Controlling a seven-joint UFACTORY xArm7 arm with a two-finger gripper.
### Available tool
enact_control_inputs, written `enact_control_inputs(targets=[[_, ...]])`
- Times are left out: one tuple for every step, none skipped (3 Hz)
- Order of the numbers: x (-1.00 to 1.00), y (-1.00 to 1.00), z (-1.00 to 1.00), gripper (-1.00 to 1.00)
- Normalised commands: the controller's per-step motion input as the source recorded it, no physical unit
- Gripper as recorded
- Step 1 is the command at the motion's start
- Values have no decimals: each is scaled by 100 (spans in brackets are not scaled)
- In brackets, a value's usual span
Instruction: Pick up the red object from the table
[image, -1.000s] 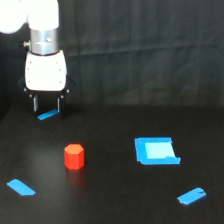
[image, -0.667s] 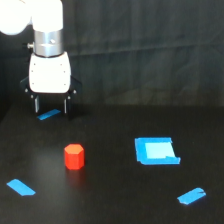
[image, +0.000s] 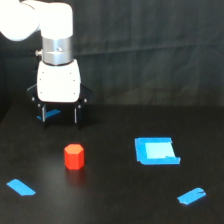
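Note:
The red object (image: 74, 156) is a small red-orange hexagonal block standing upright on the black table (image: 115, 200), left of centre in the exterior view. My gripper (image: 60, 118) hangs from the white arm above and behind the block, a little to its left. Its two dark fingers (image: 44, 116) point down and stand apart, open and empty, not touching the block.
A blue-edged square patch (image: 156, 150) lies to the right of the block. Blue tape strips lie at the front left (image: 21, 187), the front right (image: 191, 196), and behind the gripper's fingers (image: 53, 114). A black curtain (image: 150, 50) forms the backdrop.
The arm and gripper have moved to the exterior view's right and slightly down, closer to the red block. The block has not moved.

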Motion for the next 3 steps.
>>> enact_control_inputs(targets=[[49,-86,18,97],[33,-87,4,98],[21,-88,8,100]])
